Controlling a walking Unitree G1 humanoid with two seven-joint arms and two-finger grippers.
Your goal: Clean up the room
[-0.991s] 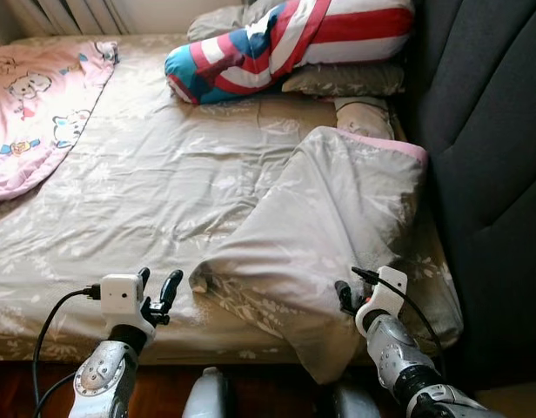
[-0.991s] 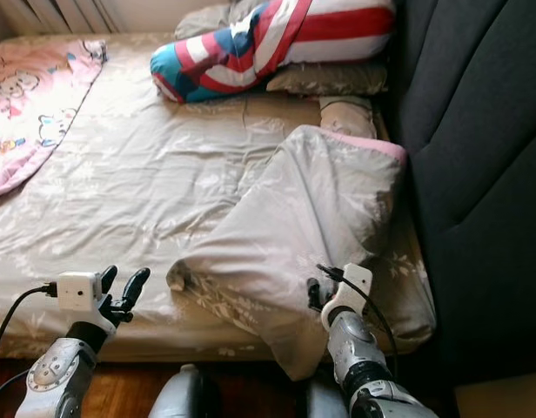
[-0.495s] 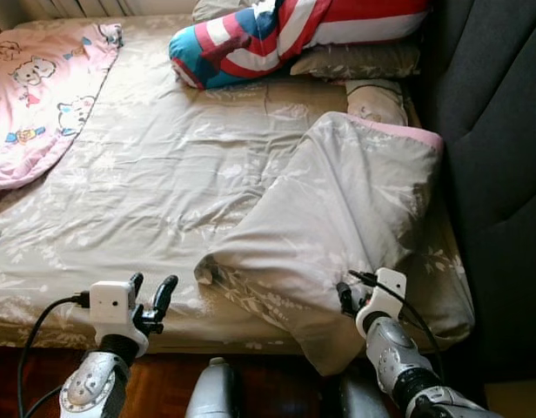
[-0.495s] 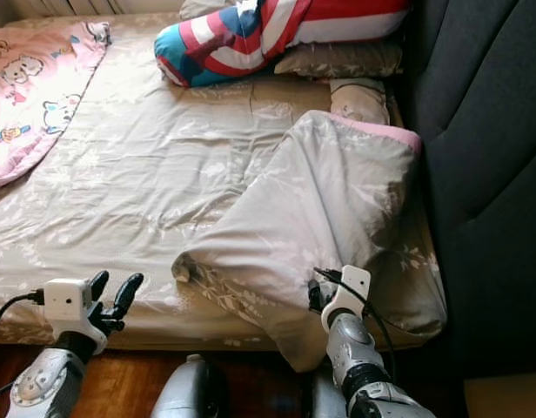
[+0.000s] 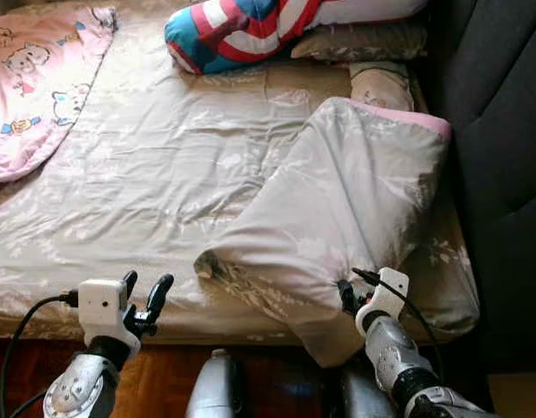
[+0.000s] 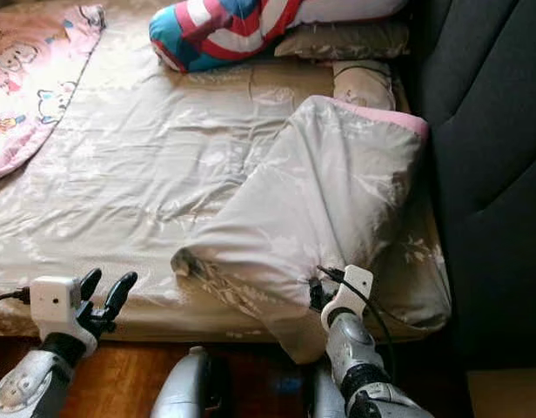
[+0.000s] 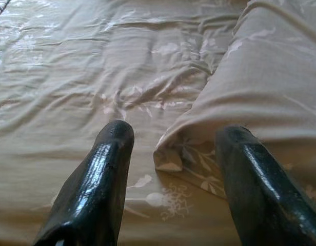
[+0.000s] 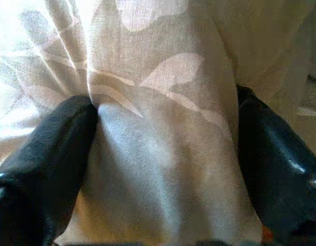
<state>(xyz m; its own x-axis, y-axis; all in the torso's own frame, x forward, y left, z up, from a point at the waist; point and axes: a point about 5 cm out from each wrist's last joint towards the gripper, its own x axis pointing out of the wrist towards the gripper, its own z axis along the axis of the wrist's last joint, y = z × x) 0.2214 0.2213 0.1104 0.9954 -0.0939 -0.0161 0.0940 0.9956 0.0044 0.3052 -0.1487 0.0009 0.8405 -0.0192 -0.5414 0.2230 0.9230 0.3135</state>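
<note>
Blanket (image 5: 346, 209) lengthwise toward headboard (image 5: 499, 113), R gripper (image 8: 163, 169).

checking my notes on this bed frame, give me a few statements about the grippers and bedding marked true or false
1. The right gripper has a fold of the grey quilt between its fingers. True.
2. The left gripper is clamped on the quilt's corner. False: it is open and holds nothing, with the folded corner lying on the sheet ahead of it.
3. A pink cartoon blanket lies on the bed's far left side. True.
4. The striped red, white and blue pillow lies at the near edge of the bed beside the grippers. False: it lies at the far end of the bed.
5. The quilt is spread flat over the whole bed. False: it is bunched on the right side, leaving the beige sheet bare.
</note>
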